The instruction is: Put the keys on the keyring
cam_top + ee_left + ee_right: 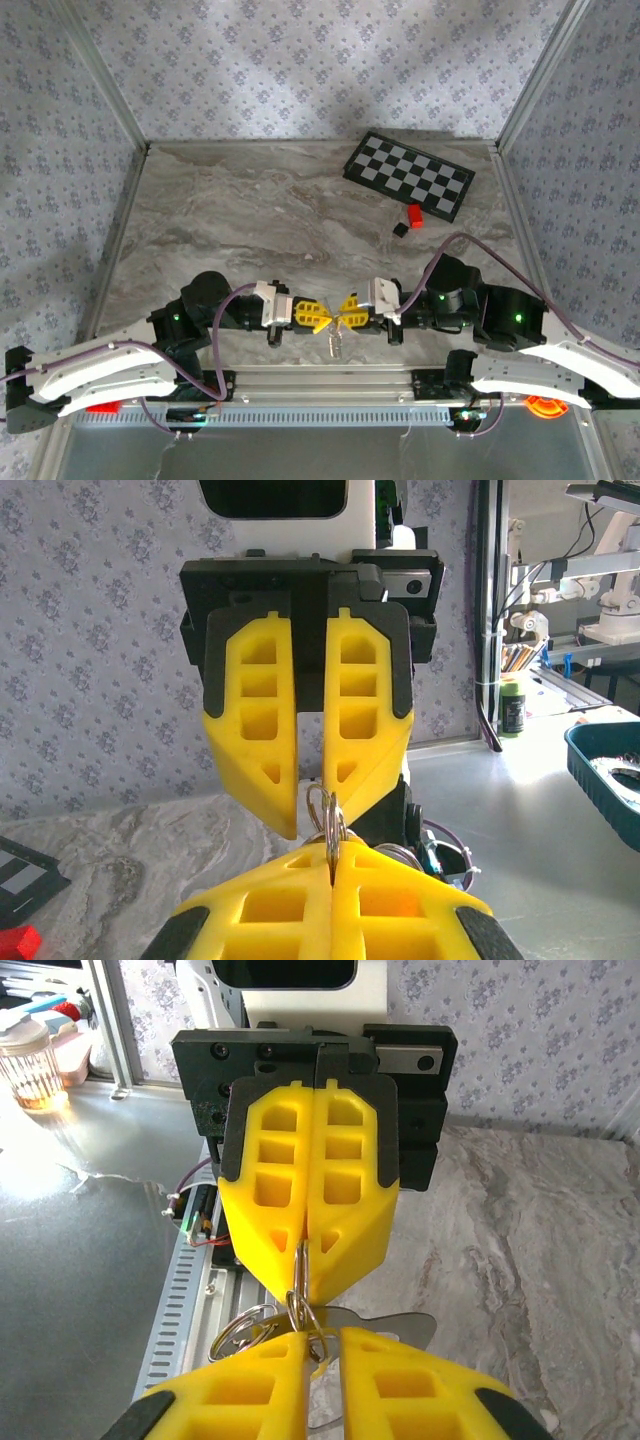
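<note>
While my left gripper pinches the keyring at the table's 6 o'clock, my right gripper sits nearly closed around it; whether it grips, I cannot tell. Keys hang beneath.

keyring: thin silver loop, stood on edge, pinched up in air. keys: flat, silver, hung on it, one stuck out sideways.

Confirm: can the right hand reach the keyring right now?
Likely yes: the left hand pinches the keyring off the table, the right hand faces it tip to tip, nothing between them; the keys hang close by.
</note>
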Action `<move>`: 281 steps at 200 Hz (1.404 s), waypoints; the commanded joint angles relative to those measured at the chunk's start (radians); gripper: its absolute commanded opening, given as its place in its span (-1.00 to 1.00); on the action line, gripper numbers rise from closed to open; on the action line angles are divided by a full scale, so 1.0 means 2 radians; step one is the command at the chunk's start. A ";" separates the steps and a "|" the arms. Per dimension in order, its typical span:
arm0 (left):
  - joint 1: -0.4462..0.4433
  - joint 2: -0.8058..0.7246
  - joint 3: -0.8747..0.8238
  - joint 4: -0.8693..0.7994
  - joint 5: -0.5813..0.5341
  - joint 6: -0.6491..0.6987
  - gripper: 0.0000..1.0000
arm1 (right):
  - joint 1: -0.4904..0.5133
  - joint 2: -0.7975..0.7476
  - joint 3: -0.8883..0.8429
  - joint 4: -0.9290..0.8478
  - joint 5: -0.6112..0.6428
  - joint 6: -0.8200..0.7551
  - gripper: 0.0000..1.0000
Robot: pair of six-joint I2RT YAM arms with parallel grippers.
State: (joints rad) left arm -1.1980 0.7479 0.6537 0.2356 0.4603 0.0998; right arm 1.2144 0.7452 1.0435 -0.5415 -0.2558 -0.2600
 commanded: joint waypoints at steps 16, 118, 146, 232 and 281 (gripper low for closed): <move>-0.001 -0.007 0.017 0.012 0.014 -0.005 -1.00 | -0.008 -0.010 -0.009 0.005 -0.012 0.000 -0.90; -0.001 0.003 0.025 0.007 0.015 0.002 -1.00 | -0.013 0.039 0.009 -0.055 0.034 0.000 -1.00; 0.000 0.003 0.028 0.006 0.014 0.003 -1.00 | -0.013 0.047 0.015 -0.062 0.040 -0.005 -1.00; -0.001 0.001 0.021 0.010 0.009 0.002 -1.00 | -0.011 -0.032 -0.019 0.000 0.029 0.008 -0.24; -0.001 0.000 0.017 0.015 0.009 0.000 -1.00 | -0.012 -0.042 -0.038 0.038 0.010 0.009 -0.27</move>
State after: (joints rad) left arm -1.1961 0.7612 0.6594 0.1913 0.4576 0.1005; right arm 1.1954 0.6567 0.9920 -0.5282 -0.2131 -0.2516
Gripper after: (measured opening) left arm 0.047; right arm 0.373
